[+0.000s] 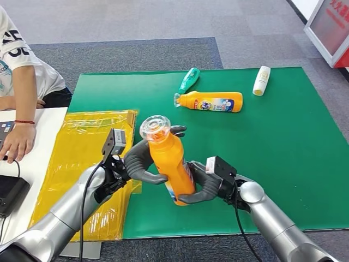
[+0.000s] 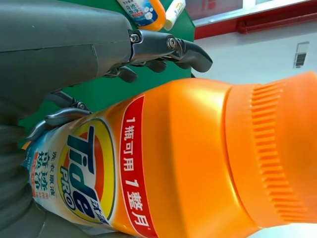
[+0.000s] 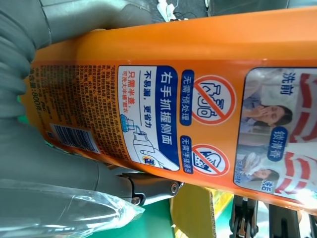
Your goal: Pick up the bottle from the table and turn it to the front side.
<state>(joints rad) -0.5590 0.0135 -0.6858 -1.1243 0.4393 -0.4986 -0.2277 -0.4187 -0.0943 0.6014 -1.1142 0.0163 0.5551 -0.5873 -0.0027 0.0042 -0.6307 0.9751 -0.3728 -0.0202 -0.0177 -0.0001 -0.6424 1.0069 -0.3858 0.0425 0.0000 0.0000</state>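
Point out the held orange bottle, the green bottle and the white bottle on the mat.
held orange bottle (image 1: 169, 158): head view, orange body below the clear cap.
green bottle (image 1: 189, 79): head view, middle of its lying body.
white bottle (image 1: 262, 80): head view, middle of its body.

An orange bottle (image 1: 170, 161) with a clear cap is seen; the mat (image 1: 288, 136) is green, the plastic sheet (image 1: 82, 142) yellow.

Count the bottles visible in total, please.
4: orange Tide bottle between both hands; orange bottle, green bottle and white bottle lying on the green mat's far side.
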